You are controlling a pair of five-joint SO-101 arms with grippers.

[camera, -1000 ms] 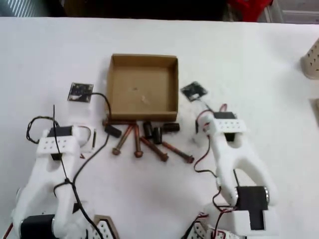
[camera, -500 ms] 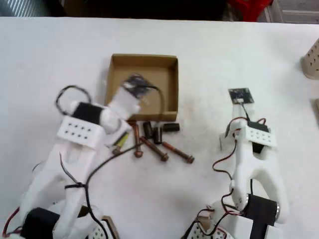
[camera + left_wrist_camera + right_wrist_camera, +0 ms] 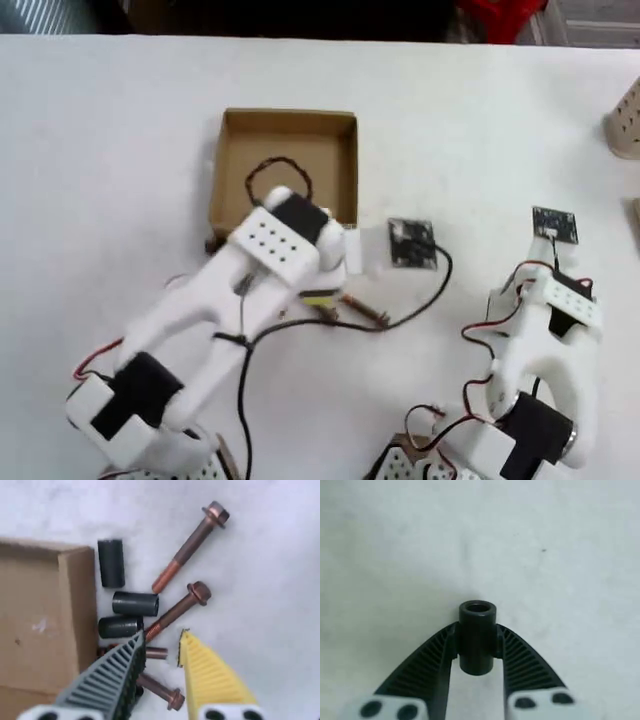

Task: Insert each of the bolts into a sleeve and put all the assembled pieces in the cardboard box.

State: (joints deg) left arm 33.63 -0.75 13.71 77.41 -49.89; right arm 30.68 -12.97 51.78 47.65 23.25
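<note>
Copper bolt (image 3: pixel 175 611) lies near the cardboard box (image 3: pixel 75 605), threaded end pointing between the left arm's fingers (image 3: pixel 117 677), spread open above it; well away from the box, the right arm's fingers (image 3: pixel 432 665) clench a black sleeve (image 3: pixel 478 615).

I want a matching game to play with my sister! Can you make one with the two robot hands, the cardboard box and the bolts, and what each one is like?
Things:
1. left hand
2. right hand
3. cardboard box
4. bolts

What each is like:
A. shut on a black sleeve
B. copper-coloured, lying on the table
C. open, over the bolts
D. brown, next to three lying sleeves

Pairs: 1-C, 2-A, 3-D, 4-B
</note>
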